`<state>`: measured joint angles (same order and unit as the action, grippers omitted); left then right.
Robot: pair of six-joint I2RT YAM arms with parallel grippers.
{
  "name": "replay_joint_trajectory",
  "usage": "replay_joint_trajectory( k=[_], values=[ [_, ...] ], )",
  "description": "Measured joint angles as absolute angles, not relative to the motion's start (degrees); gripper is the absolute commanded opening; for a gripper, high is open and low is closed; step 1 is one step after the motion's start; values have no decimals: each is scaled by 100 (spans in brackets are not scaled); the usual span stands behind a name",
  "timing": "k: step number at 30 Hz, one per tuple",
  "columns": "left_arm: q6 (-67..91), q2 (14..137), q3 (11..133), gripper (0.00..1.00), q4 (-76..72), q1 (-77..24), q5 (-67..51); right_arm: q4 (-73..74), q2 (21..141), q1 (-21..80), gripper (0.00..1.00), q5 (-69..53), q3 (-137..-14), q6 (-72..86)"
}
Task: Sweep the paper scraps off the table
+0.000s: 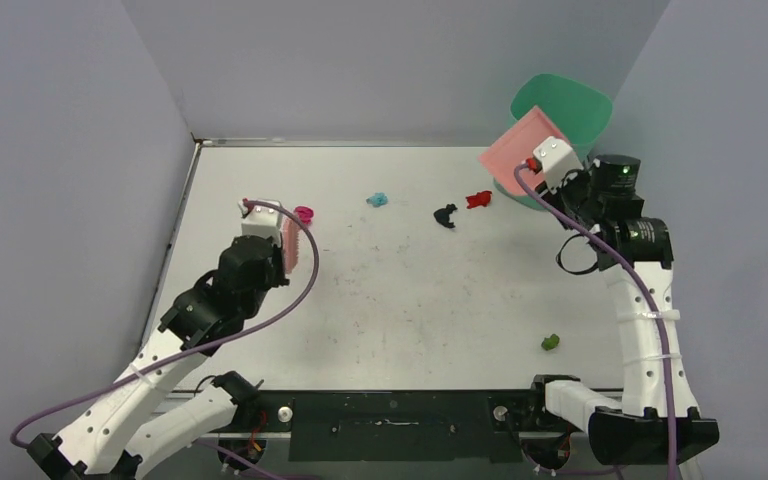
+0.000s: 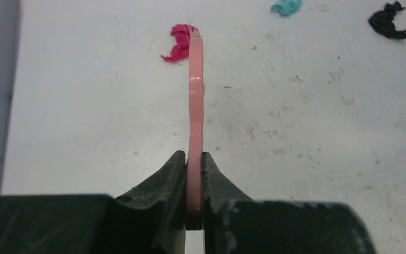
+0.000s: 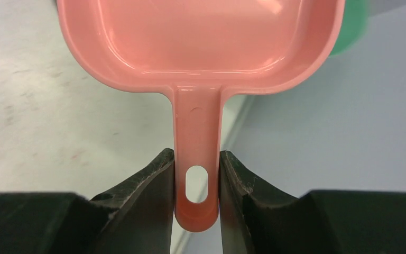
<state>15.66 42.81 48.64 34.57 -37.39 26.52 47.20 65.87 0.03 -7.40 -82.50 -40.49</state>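
Note:
Paper scraps lie on the table [image 1: 400, 300]: a magenta one [image 1: 304, 214] [image 2: 180, 43], a light blue one [image 1: 378, 199] [image 2: 286, 6], a black one [image 1: 445, 215] [image 2: 387, 22], a red one [image 1: 478, 200] and a green one [image 1: 551, 342] near the front right. My left gripper [image 1: 282, 262] [image 2: 194, 159] is shut on the pink brush [image 1: 291, 243] [image 2: 195, 100], whose far end is up in the air above the table. My right gripper [image 1: 548, 166] [image 3: 196, 156] is shut on the handle of the pink dustpan [image 1: 517, 150] [image 3: 201, 42], held tilted up at the table's back right corner, its pan empty.
A green bin [image 1: 562, 110] [image 3: 351, 26] stands on the table's back right corner, behind the dustpan. Grey walls close in the left, back and right sides. A black rail [image 1: 390, 410] runs along the front edge between the arm bases.

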Motion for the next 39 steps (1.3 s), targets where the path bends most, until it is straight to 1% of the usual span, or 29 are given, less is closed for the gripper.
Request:
replay_joint_trajectory(
  k=[3,7,9,12,15,18,22,24,28,33,36,39],
  values=[
    [1466,4989,5662,0,3841,-3739,3336,4866,6313,49,5,-1367,-7489,-3850],
    [1280,6346,6593,0,4351,-3841,4545,4982,6265,84,5,-1855,-6639,-3675],
    [1302,7122,6849,0,4777,-3903,5190,5046,6263,84,5,-1994,-6466,-3651],
    [1872,8416,7120,0,5747,-3865,6003,5081,6250,86,5,-2152,-6447,-3645],
    [2370,9452,7105,0,6508,-3664,6211,5098,6235,95,5,-2290,-6449,-3658],
    [2552,9802,6936,0,6707,-3328,5937,5148,6239,123,5,-2373,-6449,-3662],
    [2589,9859,6552,0,6545,-2792,5282,5275,6265,123,5,-2427,-6521,-3682],
    [2536,9859,6340,0,6416,-2714,4934,5308,6270,128,5,-2429,-6558,-3686],
    [2298,9758,6187,0,6248,-2777,4202,5347,6267,145,5,-2427,-6584,-3699],
    [2169,8993,6250,0,6202,-3098,3323,5422,6267,185,5,-2405,-6582,-3704],
    [2174,8674,6641,0,6208,-3481,2709,5430,6267,224,5,-2300,-6534,-3704],
    [2187,8643,7218,0,6241,-3752,2364,5494,6267,272,5,-2178,-6403,-3726]
  ],
)
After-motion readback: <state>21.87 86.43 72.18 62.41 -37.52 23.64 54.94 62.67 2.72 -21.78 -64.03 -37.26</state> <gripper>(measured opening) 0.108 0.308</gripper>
